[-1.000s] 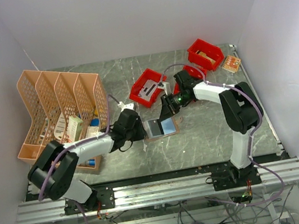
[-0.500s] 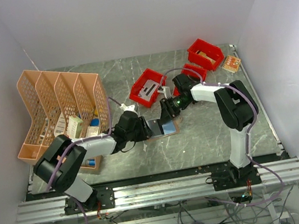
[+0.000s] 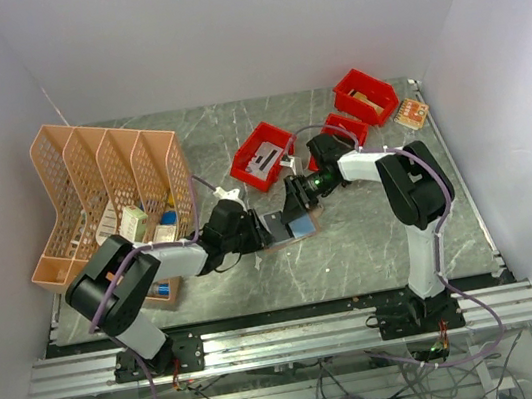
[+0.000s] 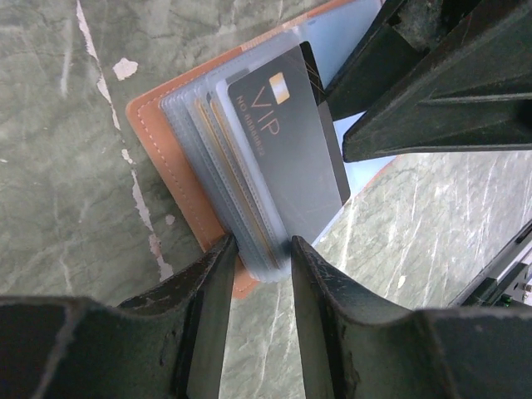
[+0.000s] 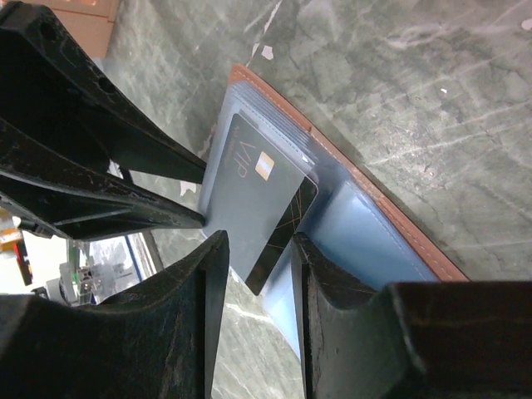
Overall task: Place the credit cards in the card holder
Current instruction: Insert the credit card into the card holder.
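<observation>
The left gripper (image 4: 260,253) pinches the edge of the clear sleeves of the card holder (image 4: 162,158). The right gripper (image 5: 259,270) has its fingers apart around a corner of the dark VIP card (image 5: 262,195), which leans against those sleeves. The holder lies open on the table (image 3: 373,233), just nearer than the red bins (image 3: 261,157).

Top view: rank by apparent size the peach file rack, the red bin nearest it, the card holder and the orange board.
1. File rack
2. Red bin
3. Card holder, partly hidden
4. Orange board
</observation>
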